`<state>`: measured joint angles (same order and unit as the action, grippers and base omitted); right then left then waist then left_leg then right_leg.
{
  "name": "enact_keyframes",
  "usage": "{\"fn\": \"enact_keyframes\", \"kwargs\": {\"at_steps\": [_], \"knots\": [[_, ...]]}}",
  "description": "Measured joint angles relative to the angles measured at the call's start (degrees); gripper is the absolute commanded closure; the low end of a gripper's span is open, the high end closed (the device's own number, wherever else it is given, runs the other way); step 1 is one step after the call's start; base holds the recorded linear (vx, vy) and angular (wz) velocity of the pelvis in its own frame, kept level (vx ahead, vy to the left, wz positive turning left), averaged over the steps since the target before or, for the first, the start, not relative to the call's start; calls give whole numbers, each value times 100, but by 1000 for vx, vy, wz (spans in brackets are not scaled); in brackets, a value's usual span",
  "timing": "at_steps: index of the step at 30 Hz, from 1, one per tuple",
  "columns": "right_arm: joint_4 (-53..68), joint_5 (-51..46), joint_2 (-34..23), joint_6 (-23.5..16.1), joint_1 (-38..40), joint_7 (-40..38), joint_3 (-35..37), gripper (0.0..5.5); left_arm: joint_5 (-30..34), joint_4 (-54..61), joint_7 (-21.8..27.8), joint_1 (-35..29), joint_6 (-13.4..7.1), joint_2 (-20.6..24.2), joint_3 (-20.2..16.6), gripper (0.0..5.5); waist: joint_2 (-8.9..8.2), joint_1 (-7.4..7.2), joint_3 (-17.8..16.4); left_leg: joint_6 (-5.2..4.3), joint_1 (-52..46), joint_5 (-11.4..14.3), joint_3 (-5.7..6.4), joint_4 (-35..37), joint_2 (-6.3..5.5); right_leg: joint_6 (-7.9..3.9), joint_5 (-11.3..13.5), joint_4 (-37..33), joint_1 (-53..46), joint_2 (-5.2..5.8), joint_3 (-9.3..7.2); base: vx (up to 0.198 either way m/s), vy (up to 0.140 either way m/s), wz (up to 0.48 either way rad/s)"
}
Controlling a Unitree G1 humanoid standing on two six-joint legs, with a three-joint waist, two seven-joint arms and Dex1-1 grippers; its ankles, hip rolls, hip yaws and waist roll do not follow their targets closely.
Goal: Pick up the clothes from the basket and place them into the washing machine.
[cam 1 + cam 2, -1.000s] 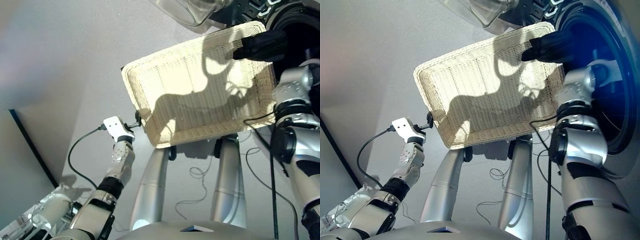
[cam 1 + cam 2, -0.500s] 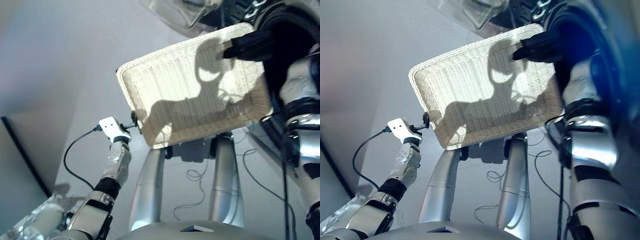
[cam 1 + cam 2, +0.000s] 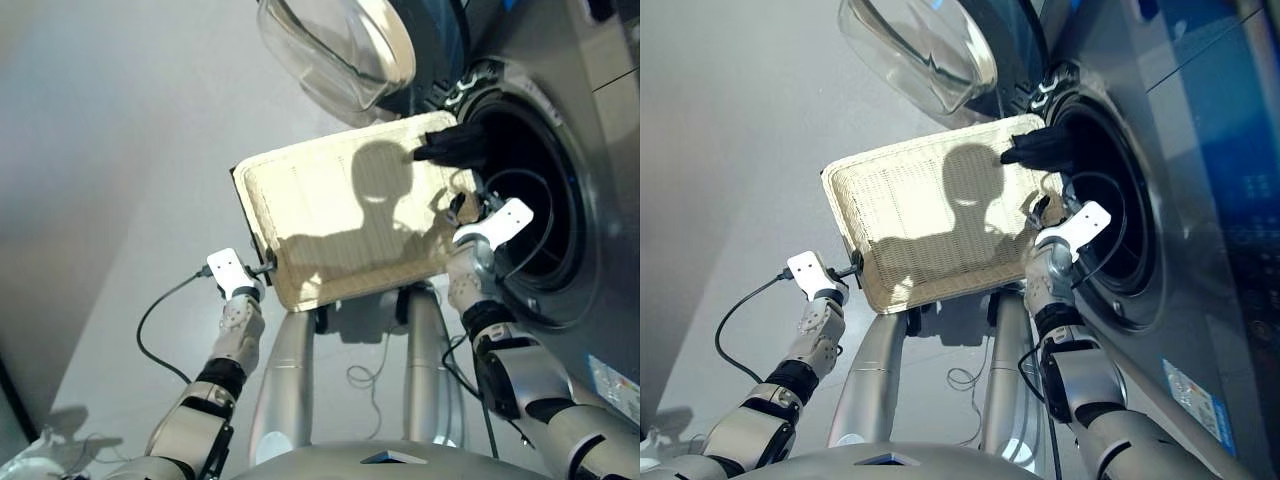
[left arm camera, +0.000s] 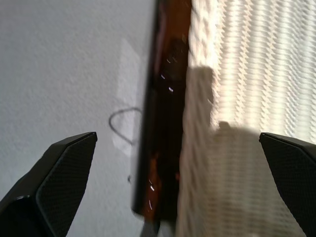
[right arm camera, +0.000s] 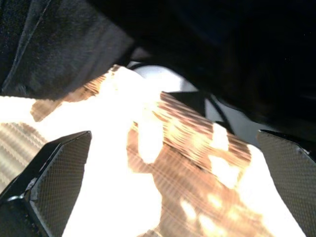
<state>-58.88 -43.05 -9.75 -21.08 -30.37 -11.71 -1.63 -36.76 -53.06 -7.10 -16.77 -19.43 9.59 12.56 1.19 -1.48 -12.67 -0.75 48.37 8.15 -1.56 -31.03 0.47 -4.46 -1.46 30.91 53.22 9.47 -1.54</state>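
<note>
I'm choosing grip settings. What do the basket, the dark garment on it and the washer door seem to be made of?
Basket: cream woven wicker or rattan, matte, going by its fine ribbed weave and braided rim. Black garment: soft matte fabric, limp at the basket's far corner by the drum opening. Door: clear glossy bowl with bright reflections, glass or plastic; I cannot tell which.

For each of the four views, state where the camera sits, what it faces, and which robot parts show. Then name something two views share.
Head, both eyes: look down over both arms at the basket, washing machine and its open door.
Left wrist: faces the basket's rim between open fingers.
Right wrist: faces weave and black clothes; fingers open.
Shared: the basket.
</note>
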Motion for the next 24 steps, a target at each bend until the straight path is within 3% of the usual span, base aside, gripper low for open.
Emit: {"fn": "enact_keyframes", "kwargs": {"at_steps": [4, 6, 13, 19, 24], "knots": [[-161, 664, -38, 234, 793, 217, -560, 0, 382, -468, 189, 214, 121, 15, -25, 0, -157, -7, 83, -43, -873, -107, 3, 605, 47, 33, -13, -430, -800, -29, -108, 13, -2, -3], [-258, 891, 5, 392, 1124, 376, -569, 0, 669, -623, 247, 324, 225, 5, -53, 0, -194, -1, 103, -88, -1356, -257, 16, 1027, 50, 40, 25, -699, -1237, -32, -174, 96, 16, 4], [-906, 1428, -1, 743, 1645, 818, -778, 0, 1354, -1129, 390, 541, 376, 8, -177, 0, -252, 15, 215, -103, -2917, -485, 17, 2061, 131, 48, 204, -1664, -2793, -128, -402, 109, 12, -25], [-1182, 2374, 2, 959, 2191, 973, -1097, 0, 1919, -1260, 497, 956, 426, 1, -165, 0, -268, 22, 754, -103, -3900, -612, 92, 2738, 194, -4, 341, -2484, -3927, -239, -635, 114, 19, 73], [-1458, 2489, 18, 1104, 2515, 1131, -1087, 0, 2142, -1440, 609, 1321, 496, 23, -169, 0, -262, 35, 1255, -99, -4463, -676, 92, 3164, 224, -71, 484, -3143, -4616, -297, -706, 81, 18, 17]]}}
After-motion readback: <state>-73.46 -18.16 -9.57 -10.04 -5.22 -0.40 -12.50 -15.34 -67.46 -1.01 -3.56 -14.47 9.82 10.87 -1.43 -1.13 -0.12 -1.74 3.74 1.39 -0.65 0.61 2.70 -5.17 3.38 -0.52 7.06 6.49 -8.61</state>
